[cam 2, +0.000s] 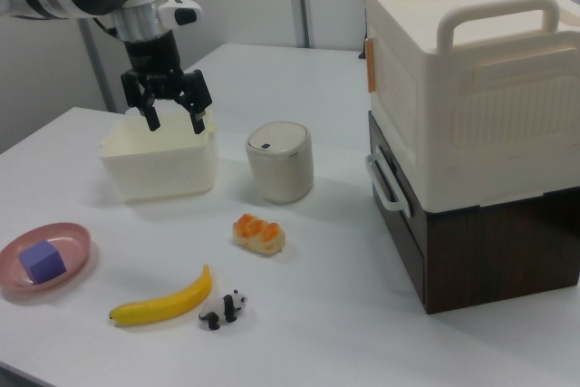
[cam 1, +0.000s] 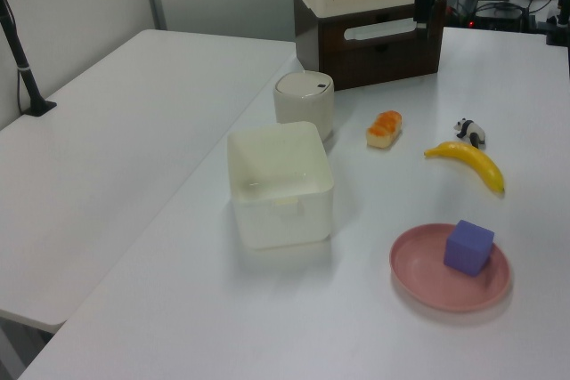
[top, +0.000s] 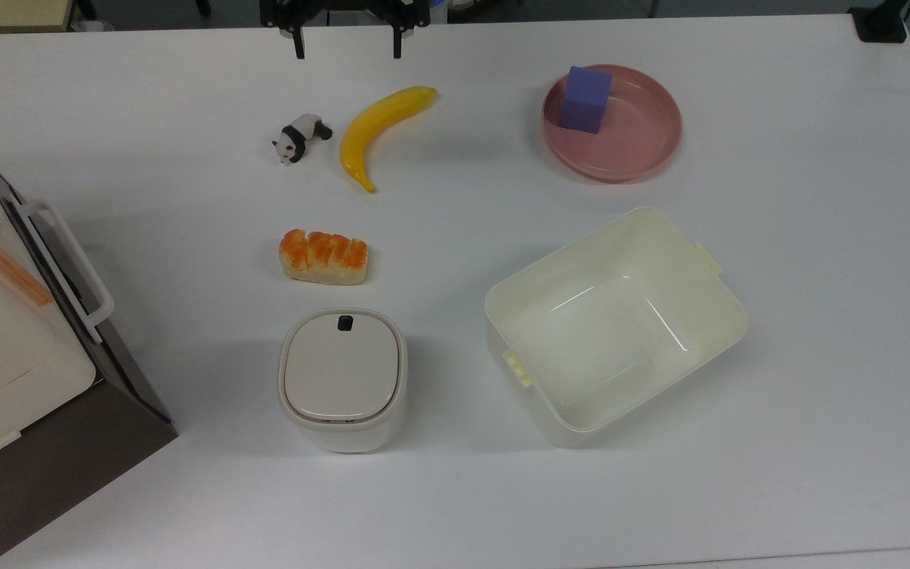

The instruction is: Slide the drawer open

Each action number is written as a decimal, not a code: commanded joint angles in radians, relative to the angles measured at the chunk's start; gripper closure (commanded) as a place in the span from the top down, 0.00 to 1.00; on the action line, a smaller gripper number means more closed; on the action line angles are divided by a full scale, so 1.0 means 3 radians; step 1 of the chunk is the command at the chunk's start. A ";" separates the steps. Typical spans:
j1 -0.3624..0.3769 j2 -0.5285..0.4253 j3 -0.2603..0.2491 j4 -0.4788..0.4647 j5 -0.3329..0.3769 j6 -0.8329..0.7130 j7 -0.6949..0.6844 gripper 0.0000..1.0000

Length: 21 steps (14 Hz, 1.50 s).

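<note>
The drawer point(top: 107, 348) has a dark brown front with a white loop handle point(top: 74, 254) and sits flush in its dark cabinet at the top view's left edge. The left view shows the drawer point(cam 1: 392, 49) at the back of the table, and the right view shows the drawer point(cam 2: 408, 178) on its right. My gripper point(top: 347, 50) hangs open and empty over the far table edge, well away from the handle. In the right view the gripper point(cam 2: 175, 121) is in front of the cream bin, and in the left view the gripper point(cam 1: 419, 17) overlaps the cabinet.
A toy panda point(top: 301, 136), a banana point(top: 376, 126) and a bread piece point(top: 323, 257) lie mid-table. A lidded white bin point(top: 342, 378), a cream open bin point(top: 550, 419) and a pink plate point(top: 644, 134) with a purple cube point(top: 586, 99) stand nearby. A white appliance point(cam 2: 471, 70) tops the cabinet.
</note>
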 commanded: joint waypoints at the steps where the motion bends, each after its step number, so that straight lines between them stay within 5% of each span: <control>1: -0.0018 0.0042 0.0001 -0.0055 0.0020 0.0099 -0.0570 1.00; 9: -0.0105 0.0271 -0.0009 -0.0168 -0.0046 0.0625 -0.1272 1.00; 21: -0.0713 0.0697 -0.0009 -0.0158 -0.0690 0.1422 -0.1952 1.00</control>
